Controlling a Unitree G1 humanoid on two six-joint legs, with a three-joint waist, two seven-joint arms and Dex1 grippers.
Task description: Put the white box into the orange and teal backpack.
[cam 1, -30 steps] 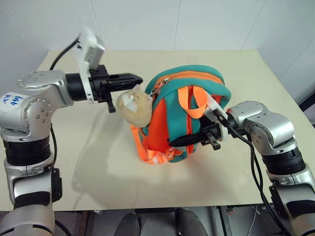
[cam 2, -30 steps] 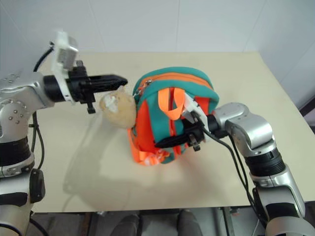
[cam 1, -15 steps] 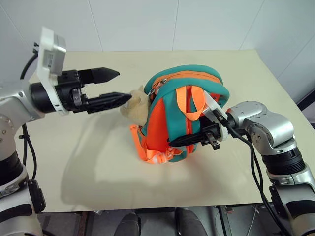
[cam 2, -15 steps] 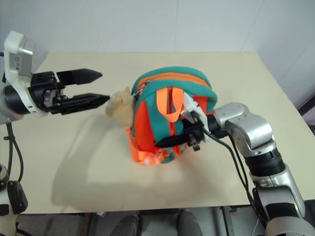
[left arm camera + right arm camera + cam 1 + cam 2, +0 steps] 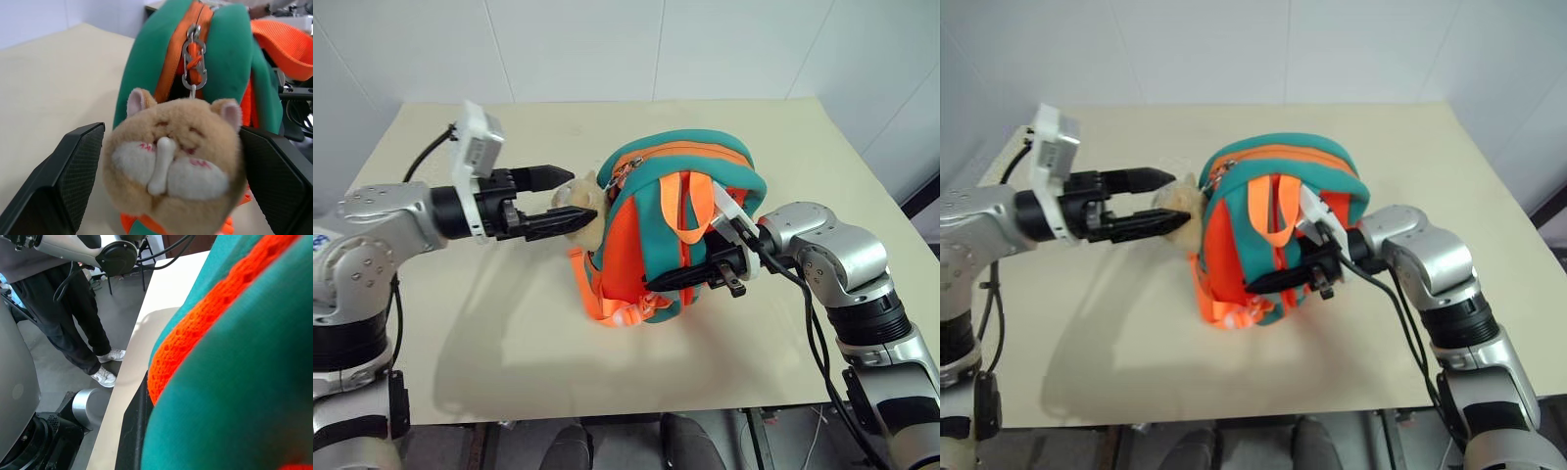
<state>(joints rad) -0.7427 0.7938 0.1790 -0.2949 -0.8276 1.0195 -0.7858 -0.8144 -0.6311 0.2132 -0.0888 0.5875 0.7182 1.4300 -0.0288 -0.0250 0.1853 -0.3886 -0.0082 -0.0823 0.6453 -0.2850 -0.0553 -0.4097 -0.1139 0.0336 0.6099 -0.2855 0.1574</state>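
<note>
From the head camera, the backpack (image 5: pixel 680 230) stands upright near the middle of the table (image 5: pixel 489 323), its zip closed along the top and a tan plush toy (image 5: pixel 579 204) hanging at the side nearest the left arm. The left gripper (image 5: pixel 570 196) points level at that side of the backpack, its two fingers spread wide with the toy between them; whether the fingers touch the toy cannot be told. The right gripper (image 5: pixel 658 285) reaches in from the backpack's other side, fingers drawn together low on its front among the orange straps; whether it pinches a strap or the fabric cannot be made out. From the left wrist, the toy's face sits between the two black pads (image 5: pixel 80 166), which stand apart on either side of it, and behind it the zip pull (image 5: pixel 193 63) hangs from the backpack's teal and orange top. From the right wrist, teal fabric and an orange strap (image 5: pixel 205 328) of the backpack lie right against the camera, with the table edge and a person's legs (image 5: pixel 83 328) on the floor beyond it.
</note>
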